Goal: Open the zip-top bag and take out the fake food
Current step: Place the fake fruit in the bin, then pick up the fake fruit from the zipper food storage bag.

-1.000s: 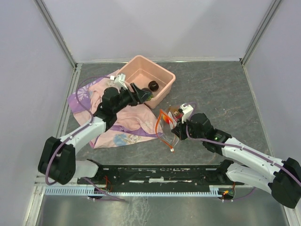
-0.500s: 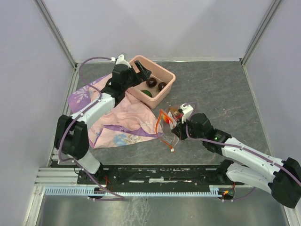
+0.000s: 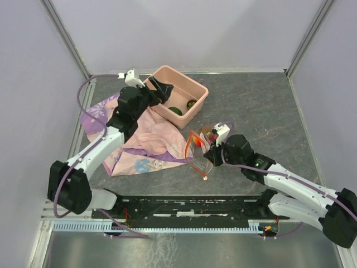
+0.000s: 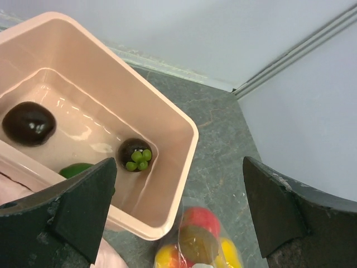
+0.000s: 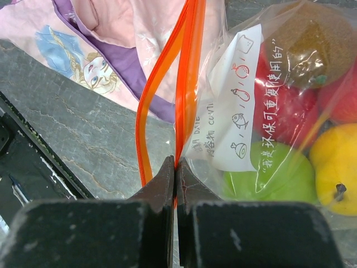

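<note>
Top external shows grey tabletop (image 3: 262,106), walls (image 3: 184,28), zip-top bag (image 3: 196,148).

A dark grey, stone-veined tabletop (image 3: 262,106) is boxed in by plain pale walls (image 3: 184,33) along its far, left and right edges. Slim aluminium posts (image 3: 66,40) rise from both far corners. A brushed metal sheet (image 3: 184,251) lies beyond the near edge. The light is soft and even.

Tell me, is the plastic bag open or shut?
Open: on the bag, the orange zip strips gape apart above the right gripper pinching one; fruit sits inside.
</note>
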Available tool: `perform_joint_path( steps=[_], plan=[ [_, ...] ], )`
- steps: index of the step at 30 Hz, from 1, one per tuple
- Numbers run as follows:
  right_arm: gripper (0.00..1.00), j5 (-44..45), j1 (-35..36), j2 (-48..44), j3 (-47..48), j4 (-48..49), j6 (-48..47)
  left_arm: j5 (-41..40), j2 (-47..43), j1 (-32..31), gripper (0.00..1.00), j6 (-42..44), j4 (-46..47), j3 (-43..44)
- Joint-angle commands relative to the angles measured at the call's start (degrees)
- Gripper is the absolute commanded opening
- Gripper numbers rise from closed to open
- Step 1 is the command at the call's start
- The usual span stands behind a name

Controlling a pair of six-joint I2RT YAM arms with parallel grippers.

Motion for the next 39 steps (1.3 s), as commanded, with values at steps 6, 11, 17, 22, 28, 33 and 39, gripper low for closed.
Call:
perform_joint_path(
  steps=[6, 11, 17, 22, 28, 33, 39],
  plan=[
    [0.03, -0.5, 0.2, -3.5, 1.3, -0.5, -0.7, 7.9, -11.6, 0.8, 1.00, 1.2, 11.7, -11.9],
    [0.03, -1.9, 0.2, -5.1, 1.4, -1.7, -0.6, 17.6, -16.9, 0.8, 1.00, -1.8, 15.0, -19.5],
    [0.03, -2.5, 0.2, -7.3, 0.6, -2.8, 0.3, 25.8, -24.6, 0.6, 0.98, -9.2, 24.4, -32.4],
    [0.03, -2.4, 0.2, -8.9, 0.5, -4.3, 1.5, 26.1, -31.3, -2.6, 0.97, -12.4, 30.9, -42.1],
    [0.03, -2.3, 0.2, -8.8, 1.6, -5.4, 1.7, 19.9, -33.4, -13.3, 0.96, -8.3, 32.4, -46.8],
    [0.03, -3.0, 0.2, -6.7, 4.0, -6.2, 1.0, 17.2, -34.7, -18.2, 0.94, -7.5, 35.3, -50.4],
    [0.03, -4.9, 0.2, -4.5, 5.0, -5.0, 0.7, 13.4, -39.3, -18.9, 0.93, -9.7, 33.2, -55.7]
  ],
)
